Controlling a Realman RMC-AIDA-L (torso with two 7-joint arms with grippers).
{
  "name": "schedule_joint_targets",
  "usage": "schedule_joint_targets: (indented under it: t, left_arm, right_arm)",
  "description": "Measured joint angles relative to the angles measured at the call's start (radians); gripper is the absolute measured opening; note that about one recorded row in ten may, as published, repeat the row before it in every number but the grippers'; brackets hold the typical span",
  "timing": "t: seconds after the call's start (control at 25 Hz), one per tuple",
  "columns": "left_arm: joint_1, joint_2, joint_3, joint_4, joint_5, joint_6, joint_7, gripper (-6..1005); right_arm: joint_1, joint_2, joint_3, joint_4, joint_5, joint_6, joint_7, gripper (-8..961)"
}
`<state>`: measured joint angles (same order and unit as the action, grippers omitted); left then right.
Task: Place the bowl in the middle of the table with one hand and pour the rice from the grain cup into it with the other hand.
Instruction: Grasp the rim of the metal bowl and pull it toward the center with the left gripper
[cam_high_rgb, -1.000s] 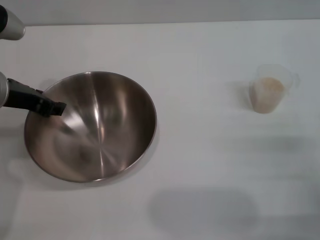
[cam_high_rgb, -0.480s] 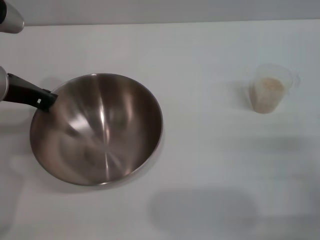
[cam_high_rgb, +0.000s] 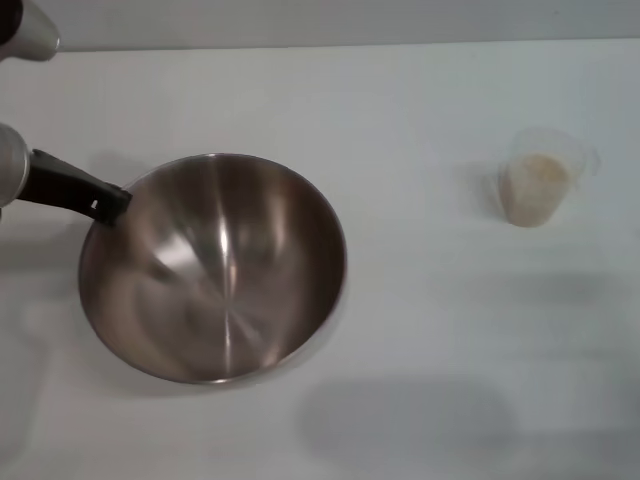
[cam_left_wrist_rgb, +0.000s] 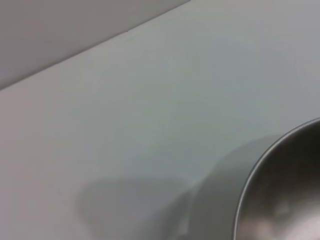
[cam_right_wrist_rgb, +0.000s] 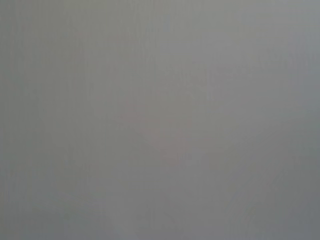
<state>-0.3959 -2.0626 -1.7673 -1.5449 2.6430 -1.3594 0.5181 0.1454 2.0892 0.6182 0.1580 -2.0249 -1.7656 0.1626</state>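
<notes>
Bowl (cam_high_rgb: 215, 268): the nearest thing in the head view, a wide shiny steel bowl sitting on the desk (cam_high_rgb: 400, 90) left of its middle; nothing is inside it. In the left wrist view only a curved piece of its rim (cam_left_wrist_rgb: 280, 190) shows.
Left claw (cam_high_rgb: 108, 205): at the bowl's far-left rim, its dark finger touching the rim's edge; it appears clamped on that rim, though only one finger shows.
Grain cup (cam_high_rgb: 540, 178): a small clear plastic cup standing upright, well apart from the bowl, to its right and slightly farther back.
Rice (cam_high_rgb: 534, 190): a pale granular mass inside the grain cup, filling most of it.
Right claw: out of sight in every view; the right wrist view shows only a plain grey surface, so its state cannot be told.
</notes>
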Motion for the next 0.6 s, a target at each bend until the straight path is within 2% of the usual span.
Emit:
schedule_joint_targets:
  t: [0.04,0.08,0.24,0.48,0.6]
  left_arm:
    - [-0.021,0.000,-0.043,0.021,-0.045,-0.027,0.022,59]
    - [-0.021,0.000,-0.043,0.021,-0.045,-0.027,0.022,58]
    - [-0.069,0.000,-0.138,0.081,-0.132,-0.074,0.069,56]
    - [-0.105,0.000,-0.169,0.116,-0.144,-0.086,0.080,40]
    - [-0.136,0.001,-0.212,0.160,-0.149,-0.097,0.090,32]
  right_arm:
    - [0.000,0.000,0.000,0.000,0.000,0.000,0.000,833]
    - [0.000,0.000,0.000,0.000,0.000,0.000,0.000,833]
    - [0.001,0.000,0.000,0.000,0.000,0.001,0.000,834]
    - [0.001,0.000,0.000,0.000,0.000,0.001,0.000,834]
    - [0.002,0.000,0.000,0.000,0.000,0.002,0.000,834]
